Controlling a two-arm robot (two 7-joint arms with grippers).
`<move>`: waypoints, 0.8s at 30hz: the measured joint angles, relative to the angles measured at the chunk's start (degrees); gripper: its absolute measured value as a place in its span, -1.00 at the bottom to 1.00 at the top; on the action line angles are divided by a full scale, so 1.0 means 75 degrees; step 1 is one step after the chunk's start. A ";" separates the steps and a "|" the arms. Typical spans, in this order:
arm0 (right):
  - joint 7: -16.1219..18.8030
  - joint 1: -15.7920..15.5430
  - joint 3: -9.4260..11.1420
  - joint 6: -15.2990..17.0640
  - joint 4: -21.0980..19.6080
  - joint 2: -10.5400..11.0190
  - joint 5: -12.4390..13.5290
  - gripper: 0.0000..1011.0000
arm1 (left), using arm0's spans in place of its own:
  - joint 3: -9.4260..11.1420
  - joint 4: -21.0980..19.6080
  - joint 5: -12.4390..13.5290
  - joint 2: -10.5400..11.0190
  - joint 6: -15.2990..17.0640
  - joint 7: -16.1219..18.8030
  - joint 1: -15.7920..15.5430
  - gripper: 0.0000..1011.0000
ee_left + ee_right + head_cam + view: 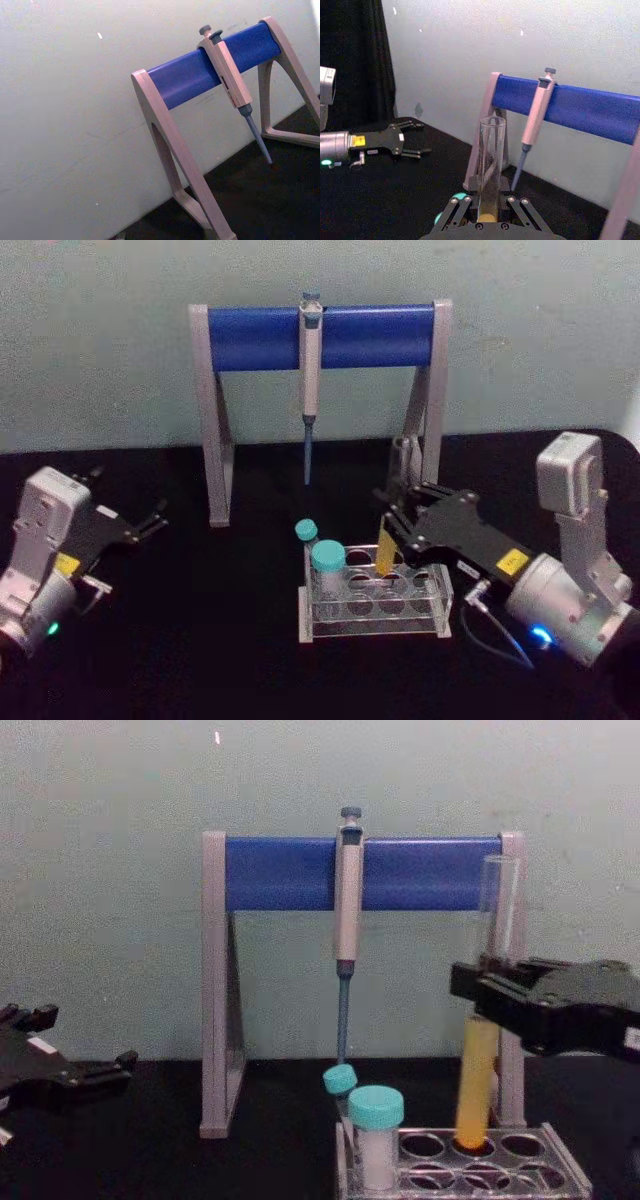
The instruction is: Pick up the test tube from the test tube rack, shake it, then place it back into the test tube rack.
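While the right gripper (392, 530) is clamped on the test tube (385, 554), the head view shows the tube upright over the back row of the test tube rack (440, 612). Yellow-orange liquid fills its lower part, and its clear top stands in front of the right leg of the pipette stand (260, 337). The left gripper (150, 521) rests well apart at the table's left, fingers spread and empty.

The left wrist view faces the stand and the pipette (231, 82) hanging from its blue bar, away from the work.

The right wrist view looks up the tube from between the closed fingers. Its mouth is open, with no cap.

In the chest view the tube's bottom end is at the mouth of a back-row hole. I cannot tell whether it is seated or partly drawn out. Two teal-capped tubes (376, 1110) stand at the rack's left end, apart from it.

The likeliest trouble is a spill, since hard shaking could throw liquid out of the uncapped mouth. A tilted lift could catch the hole's rim and drag the light rack. A wide swing near the stand's leg could knock the glass.
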 joint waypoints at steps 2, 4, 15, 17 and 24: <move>0.0022 0.0124 -0.0073 -0.0062 0.0125 -0.0058 0.0005 -0.54 | 0.0000 0.0000 0.0000 0.0000 0.0000 0.0000 0.0000 1.00; 0.0054 0.0299 -0.0142 -0.0150 0.0325 -0.0138 0.0018 -0.54 | 0.0000 0.0000 0.0001 0.0000 0.0000 0.0000 0.0000 1.00; -0.0269 0.0891 -0.0053 -0.0489 0.1151 -0.0485 -0.0065 -0.54 | 0.0000 0.0000 0.0000 0.0000 0.0000 0.0000 0.0000 1.00; -0.0335 0.0917 0.0018 -0.0500 0.1215 -0.0500 -0.0085 -0.54 | 0.0000 0.0000 0.0000 0.0000 0.0000 0.0000 0.0000 1.00; -0.0372 0.0859 0.0138 -0.0472 0.1193 -0.0473 -0.0102 -0.54 | 0.0000 0.0000 0.0000 0.0000 0.0000 0.0000 0.0000 1.00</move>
